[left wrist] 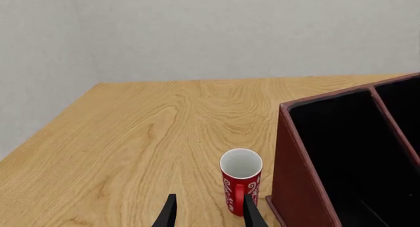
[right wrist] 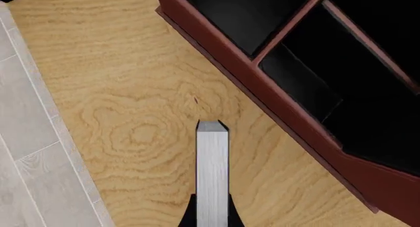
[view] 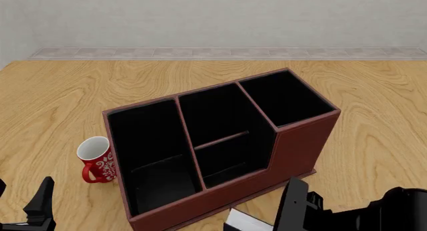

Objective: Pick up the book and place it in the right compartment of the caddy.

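The caddy stands mid-table, dark red-brown with a black interior. Its right compartment is the tallest, smallest section, at the far right end. My right gripper is at the table's near edge in front of the caddy, shut on the book. In the right wrist view the book shows edge-on, its white page edge sticking out past the gripper above the table, beside the caddy's front wall. My left gripper is open and empty at the near left; it also shows in the left wrist view.
A red mug with a white inside stands just left of the caddy's left end, also in the left wrist view, close ahead of the left fingers. The grey floor shows past the table's near edge.
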Motion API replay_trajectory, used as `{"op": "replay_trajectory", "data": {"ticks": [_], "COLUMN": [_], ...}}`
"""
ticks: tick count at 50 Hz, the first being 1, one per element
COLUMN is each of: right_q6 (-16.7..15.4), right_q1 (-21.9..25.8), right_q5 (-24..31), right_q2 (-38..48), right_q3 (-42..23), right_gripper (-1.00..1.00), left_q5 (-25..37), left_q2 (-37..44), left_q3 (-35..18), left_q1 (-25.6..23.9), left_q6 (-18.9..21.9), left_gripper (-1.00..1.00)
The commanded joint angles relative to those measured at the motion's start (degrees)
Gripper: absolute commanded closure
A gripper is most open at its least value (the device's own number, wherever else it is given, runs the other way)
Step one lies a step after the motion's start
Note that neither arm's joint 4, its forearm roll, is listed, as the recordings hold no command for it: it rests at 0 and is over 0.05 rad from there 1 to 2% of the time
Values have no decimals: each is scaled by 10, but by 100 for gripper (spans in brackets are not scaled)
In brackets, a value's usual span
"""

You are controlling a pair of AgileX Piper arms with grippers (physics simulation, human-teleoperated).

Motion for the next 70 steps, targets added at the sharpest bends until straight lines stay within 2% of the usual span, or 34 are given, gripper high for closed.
{"op": "replay_trajectory", "data": {"ticks": [1, 4, 6, 11, 13, 15, 17, 18, 19, 20, 21, 23, 24, 26, 32, 36, 49, 54, 70], "right_q6": [36, 36, 20, 24, 17, 32, 28, 10, 23, 23, 15, 18, 15, -1, -4, -36, -77, -99, -128], "right_q1": [38, 42, 22, 31, 27, 44, 40, 28, 40, 44, 33, 47, 39, 32, 33, 5, -26, -54, -107], "right_q5": [52, 71, 85, 128, 145, 156, 166, 187, 194, 204, 215, 232, 235, 254, 256, 256, 256, 256, 256], "right_q2": [-18, -24, -33, -46, -49, -45, -45, -46, -46, -45, -47, -42, -42, -42, -32, -29, 9, 15, 33], "right_q3": [-47, -66, -77, -117, -133, -157, -169, -185, -199, -212, -225, -246, -261, -279, -309, -333, -407, -423, -487], "right_gripper": [100, 100, 100, 100, 100, 100, 100, 100, 100, 100, 100, 100, 100, 100, 100, 100, 100, 100, 100], "left_q5": [-4, -4, -5, -6, -6, -6, -4, -4, -4, -5, -5, -7, -7, -9, -12, -14, -13, -15, -15], "left_q2": [0, 0, 0, 0, 0, 0, 0, 0, 0, 0, 0, 0, 0, 0, 0, 0, 0, 0, 0], "left_q3": [0, 0, 0, 0, 0, 0, 0, 0, 0, 0, 0, 0, 0, 0, 0, -1, -3, -4, -2], "left_q1": [-1, -1, -3, -2, -2, -1, 0, -1, -1, -1, -2, -3, -3, -5, -6, -8, -9, -9, -8], "left_q6": [-2, -1, 0, -3, -2, -1, 0, -1, 0, 0, 0, 0, 0, 1, 0, 0, 6, 6, 5], "left_gripper": [-100, -100, -100, -100, -100, -100, -100, -100, -100, -100, -100, -100, -100, -100, -100, -100, -100, -100, -100]}}
